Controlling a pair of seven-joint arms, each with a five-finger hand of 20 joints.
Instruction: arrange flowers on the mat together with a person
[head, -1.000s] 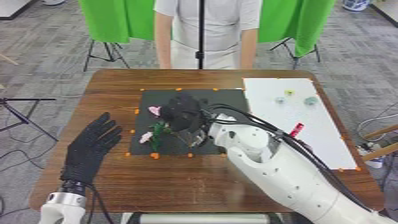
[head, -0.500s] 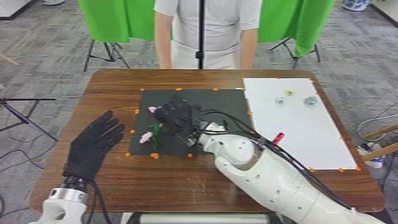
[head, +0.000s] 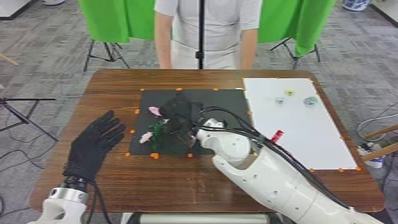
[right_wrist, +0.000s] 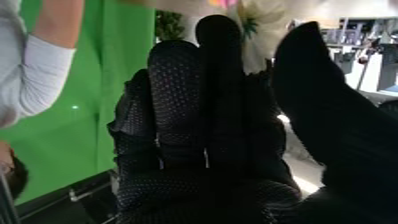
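Note:
In the head view my right hand is over the black mat, covering part of it. Beside it on the mat's left part lie a pink flower, a paler pink flower and a green stem. My left hand rests left of the mat, fingers straight. The right wrist view has my right hand partly closed, its fingers straight and the thumb apart. A pale flower is beyond the fingertips; whether they touch it, I cannot tell.
A white mat covers the table's right side, with a yellow flower, a small pale flower and a blue-green one at its far end. A red piece shows beside my right forearm. Orange marks line the mats.
My right forearm has swung left and nearer, and the red piece beside it has shifted the same way. The right hand has moved only slightly over the mat. My left hand has stayed nearly still.

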